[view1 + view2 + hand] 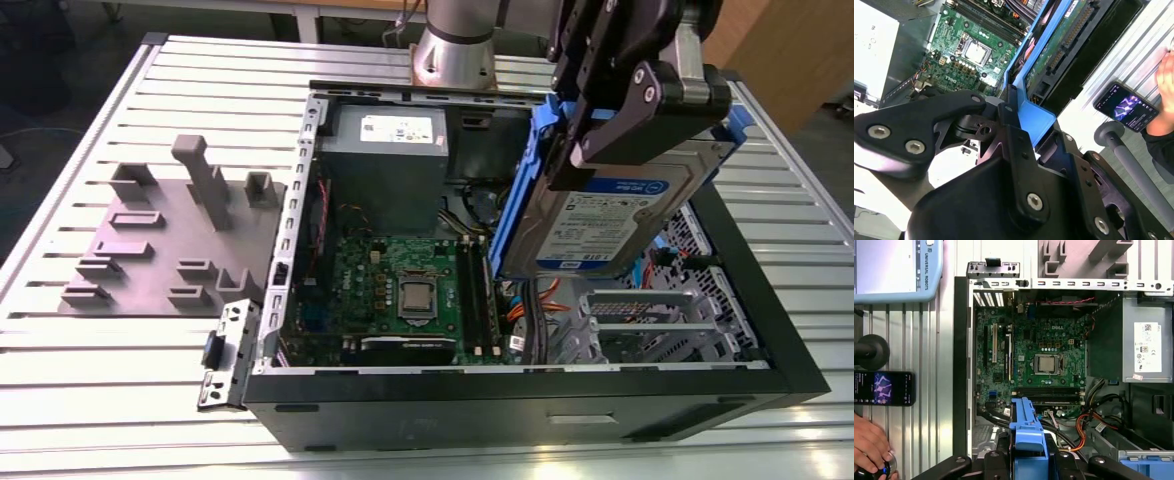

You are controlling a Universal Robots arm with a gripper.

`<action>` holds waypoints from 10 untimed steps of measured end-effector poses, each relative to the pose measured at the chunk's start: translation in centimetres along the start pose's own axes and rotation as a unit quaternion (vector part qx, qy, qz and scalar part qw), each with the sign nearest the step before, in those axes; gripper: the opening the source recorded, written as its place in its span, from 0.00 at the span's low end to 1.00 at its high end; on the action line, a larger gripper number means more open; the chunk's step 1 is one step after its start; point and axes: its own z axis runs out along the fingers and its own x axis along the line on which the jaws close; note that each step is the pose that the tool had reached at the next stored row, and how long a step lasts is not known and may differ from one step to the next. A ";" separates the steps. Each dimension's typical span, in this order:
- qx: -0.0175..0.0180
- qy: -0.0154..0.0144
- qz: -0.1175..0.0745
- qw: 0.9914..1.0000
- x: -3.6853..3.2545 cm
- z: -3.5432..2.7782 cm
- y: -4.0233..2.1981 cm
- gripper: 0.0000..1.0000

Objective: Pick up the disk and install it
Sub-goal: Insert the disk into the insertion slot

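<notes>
Claw [1027, 459] clamps blue-framed disk [1026, 427] over open computer case [960, 365]; motherboard [1054, 340] exposed.

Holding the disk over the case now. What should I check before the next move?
1. The gripper is shut on the disk: ok.
2. The disk is above the open computer case: ok.
3. The disk lies flat: not ok, it hangs on edge, tilted.
4. The drive cage is free of cables: cannot tell; orange cables lie close by.
5. The hand is outside the case: ok, beside the phone.
</notes>
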 end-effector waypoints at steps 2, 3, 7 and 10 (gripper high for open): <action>0.000 0.000 0.000 1.000 0.00 0.00 -0.01 0.36; 0.000 0.000 0.000 1.000 0.00 0.00 -0.01 0.36; 0.000 0.000 0.000 1.000 0.06 0.01 -0.01 0.36; 0.000 0.001 0.000 1.000 0.33 0.01 -0.02 0.36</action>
